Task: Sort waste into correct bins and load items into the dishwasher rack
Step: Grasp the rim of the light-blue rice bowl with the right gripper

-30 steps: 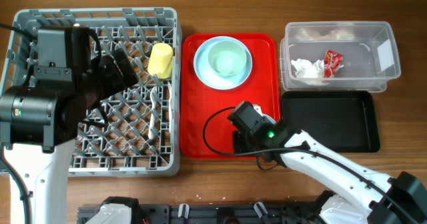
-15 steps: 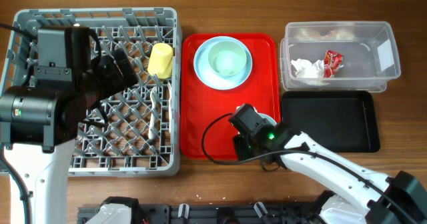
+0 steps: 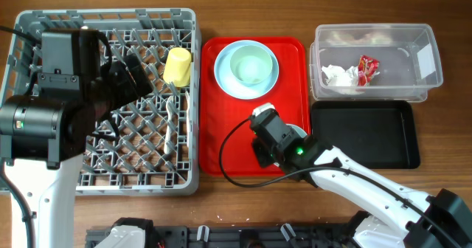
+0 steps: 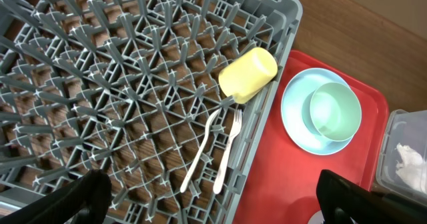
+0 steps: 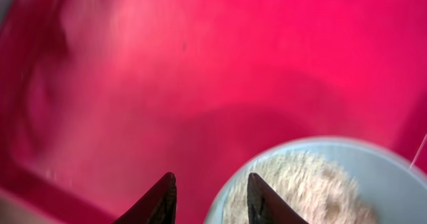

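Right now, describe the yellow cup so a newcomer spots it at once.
Start at the big grey dishwasher rack on the left of the table. Against its right wall, beside the red tray, the yellow cup lies on its side. It is the only yellow thing; the fork and spoon beside it are thin and white.

The table is smooth brown wood with visible grain. The rack is matt grey plastic. The cup, fork and spoon are smooth plastic. The red tray is glossy. At upper right, the tub is clear plastic, the napkin crumpled paper and the wrapper shiny. The black tray has a dull sheen. The plate and green bowl look smooth. The scraps are crumbly.
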{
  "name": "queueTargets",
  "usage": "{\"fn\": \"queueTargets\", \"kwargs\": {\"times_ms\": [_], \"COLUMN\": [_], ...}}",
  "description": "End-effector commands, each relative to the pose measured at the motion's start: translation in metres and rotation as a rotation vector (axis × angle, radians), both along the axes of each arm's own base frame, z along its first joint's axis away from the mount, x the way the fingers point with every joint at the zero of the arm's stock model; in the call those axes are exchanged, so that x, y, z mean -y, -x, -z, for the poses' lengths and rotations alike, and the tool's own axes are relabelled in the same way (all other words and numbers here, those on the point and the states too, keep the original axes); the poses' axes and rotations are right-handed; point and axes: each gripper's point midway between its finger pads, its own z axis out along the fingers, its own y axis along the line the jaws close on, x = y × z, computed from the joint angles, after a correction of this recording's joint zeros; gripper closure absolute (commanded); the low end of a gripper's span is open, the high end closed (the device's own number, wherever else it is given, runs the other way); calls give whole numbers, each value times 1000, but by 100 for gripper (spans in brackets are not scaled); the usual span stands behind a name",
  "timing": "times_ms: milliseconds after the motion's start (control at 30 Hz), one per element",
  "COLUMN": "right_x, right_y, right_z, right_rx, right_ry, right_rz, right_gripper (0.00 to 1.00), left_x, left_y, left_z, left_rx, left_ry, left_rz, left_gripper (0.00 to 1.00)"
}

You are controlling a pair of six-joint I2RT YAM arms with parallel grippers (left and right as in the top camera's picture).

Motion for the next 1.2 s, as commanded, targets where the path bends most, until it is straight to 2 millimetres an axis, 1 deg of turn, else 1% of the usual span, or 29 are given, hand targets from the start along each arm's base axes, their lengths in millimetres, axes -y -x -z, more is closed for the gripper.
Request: {"fn": "queueTargets", "kwargs": {"times_ms": [0,100,167,267,367,433,500,533,600,700,767,867,1000,1067,1133,1167], "right_x": [4,12,18,25,26,25,24,22,15,-1,-5,-3,-3,-5,-5,-2], "right_y": [22,30,37,43,44,44,45,43,36,14,7,8,6,3,8,18], "right_z": [9,13,16,23,24,24,24,24,21,10,6,7,7,5,7,11], "right_rx": [-104,-140,-183,-207,-204,-208,-211,-203,-173,-77,-42,-45,-34,-24,-46,-98], "right_ry": [16,49,57,76,79,72,68,61,29,-40,-56,-48,-43,-55,-55,-45], "right_rz": [-43,-39,26,40,30,29,27,26,24,28,33,35,37,37,33,20], "right_gripper": [64,64,64,65,65,74,77,79,82,88,89,90,85,83,80,76], "left_x": [2,2,2,2,2,2,2,2,2,2,2,2,2,2,2,2], "left_y": [2,2,2,2,2,2,2,2,2,2,2,2,2,2,2,2], "left_z": [-3,-3,-3,-3,-3,-3,-3,-3,-3,-3,-3,-3,-3,-3,-3,-3], "left_rx": [12,12,12,12,12,12,12,11,12,11,12,12,12,12,12,11], "left_ry": [11,11,11,11,11,11,11,11,11,11,11,11,11,11,11,11], "left_rz": [-1,-1,-1,-1,-1,-1,-1,-1,-1,-1,-1,-1,-1,-1,-1,-1], "left_gripper": [0,0,0,0,0,0,0,0,0,0,0,0,0,0,0,0]}}
